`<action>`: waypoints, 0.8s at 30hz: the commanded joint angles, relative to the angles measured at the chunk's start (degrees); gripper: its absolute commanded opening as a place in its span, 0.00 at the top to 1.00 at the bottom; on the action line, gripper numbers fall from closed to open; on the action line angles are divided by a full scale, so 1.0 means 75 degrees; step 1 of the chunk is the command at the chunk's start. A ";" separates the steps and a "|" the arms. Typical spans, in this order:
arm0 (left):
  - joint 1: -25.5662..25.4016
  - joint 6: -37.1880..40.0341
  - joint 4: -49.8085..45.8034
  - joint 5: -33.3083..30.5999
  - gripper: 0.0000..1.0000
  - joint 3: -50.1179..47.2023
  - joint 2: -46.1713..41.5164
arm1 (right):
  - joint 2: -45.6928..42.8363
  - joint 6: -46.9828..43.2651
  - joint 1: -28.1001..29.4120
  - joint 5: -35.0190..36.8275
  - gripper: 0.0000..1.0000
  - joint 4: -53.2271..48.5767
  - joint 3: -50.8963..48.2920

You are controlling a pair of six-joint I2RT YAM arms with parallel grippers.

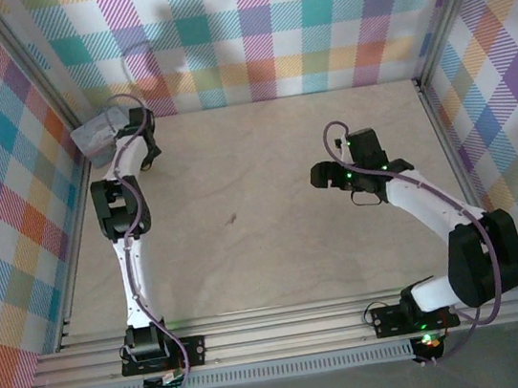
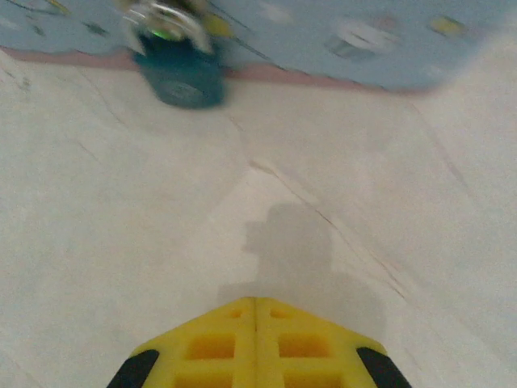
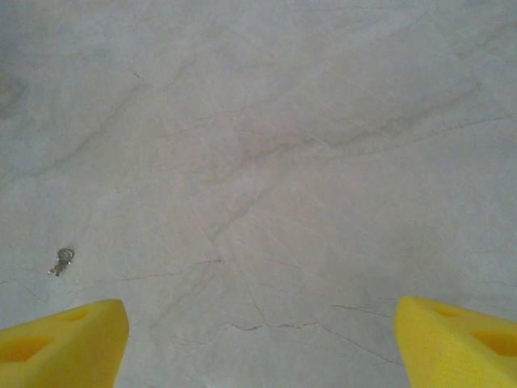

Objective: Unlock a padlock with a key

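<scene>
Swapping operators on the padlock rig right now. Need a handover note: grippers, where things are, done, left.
Left gripper: shut, empty, pointed at the padlock but not touching it. The padlock lies in the table's far left corner.
Right gripper: open, empty, above the bare table.
Key: loose on the table near the middle, ahead and to the left of the right gripper.
Done: nothing. Key not picked up, padlock not held.
Left: probably grasp the key with the right gripper, steady the padlock with the left, insert, turn. The pictures do not show whether it is locked.
</scene>
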 commanded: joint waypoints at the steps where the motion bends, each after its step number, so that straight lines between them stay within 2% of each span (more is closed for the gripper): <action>1: -0.0395 0.0268 0.0251 0.0083 1.00 -0.0262 -0.0816 | -0.0279 -0.0124 0.0051 -0.0029 0.15 0.0307 -0.0203; 7: -0.0660 -0.0066 0.0123 0.0172 1.00 -0.0134 -0.0908 | -0.0054 -0.0170 0.0052 -0.0236 0.14 0.0480 -0.0282; 10: -0.0643 -0.0486 -0.0410 -0.0364 1.00 0.0775 -0.0484 | 0.0076 -0.0264 0.0057 -0.0275 0.14 0.0402 -0.0185; 11: -0.0611 -0.0643 -0.0627 -0.0509 0.94 0.1191 -0.0286 | 0.0110 -0.0293 0.0052 -0.0272 0.14 0.0397 -0.0164; 13: -0.0499 -0.1002 -0.0913 -0.0646 0.76 0.1908 0.0057 | 0.0184 -0.0342 0.0052 -0.0287 0.14 0.0365 -0.0107; 14: -0.0432 -0.1245 -0.0973 -0.0704 0.72 0.2154 0.0193 | 0.0229 -0.0349 0.0050 -0.0298 0.14 0.0318 -0.0060; 19: -0.0004 -0.2514 -0.0550 -0.0652 0.64 0.2248 0.0326 | 0.0518 -0.0419 0.0052 -0.0319 0.14 0.0027 0.0291; 21: 0.0132 -0.2800 -0.0438 -0.0809 0.58 0.2339 0.0399 | 0.0631 -0.0425 0.0057 -0.0322 0.14 -0.0042 0.0427; 24: 0.0275 -0.3169 -0.0585 -0.1250 0.55 0.2550 0.0513 | 0.0778 -0.0347 0.0054 -0.0345 0.14 -0.0123 0.0593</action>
